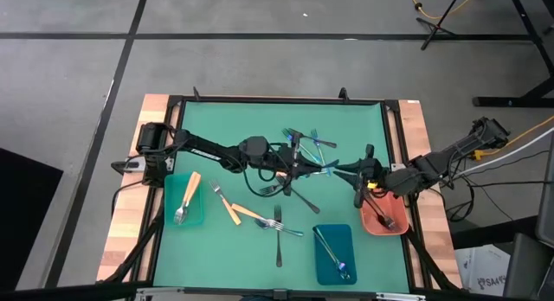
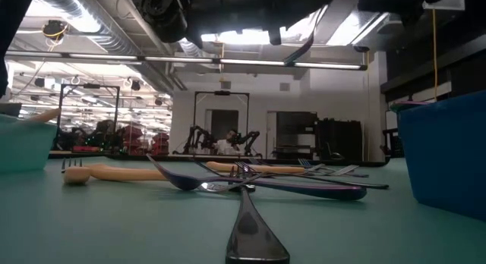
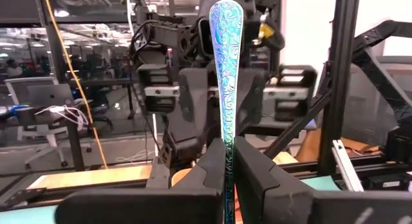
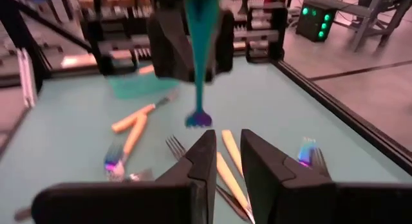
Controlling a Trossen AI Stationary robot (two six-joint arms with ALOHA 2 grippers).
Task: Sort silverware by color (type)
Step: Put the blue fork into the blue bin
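My left gripper (image 1: 294, 167) hovers over the middle of the green mat, shut on an iridescent blue-teal fork (image 3: 224, 69). The fork's handle rises above the fingers and its tines (image 4: 198, 117) hang below them. My right gripper (image 4: 228, 156) faces it from the table's right side (image 1: 357, 176), slightly open, with nothing between its fingers. More silverware lies loose on the mat: iridescent pieces (image 1: 310, 145) at the far middle, dark ones (image 1: 294, 193), and orange-handled ones (image 1: 232, 208). My left gripper pinches the fork's shaft (image 3: 224, 150) between its two fingers, below the broad handle end (image 3: 225, 21). The fingers reach in about level from the table's left and lie across the fork. It stands roughly upright, handle up and tines down, clear of the mat.
A teal tray (image 1: 197, 216) at the near left holds an orange-handled spoon. A blue tray (image 1: 344, 240) at the near middle holds an iridescent piece. A salmon tray (image 1: 372, 225) at the near right holds a dark piece. A dark fork (image 2: 254, 234) lies near the front edge.
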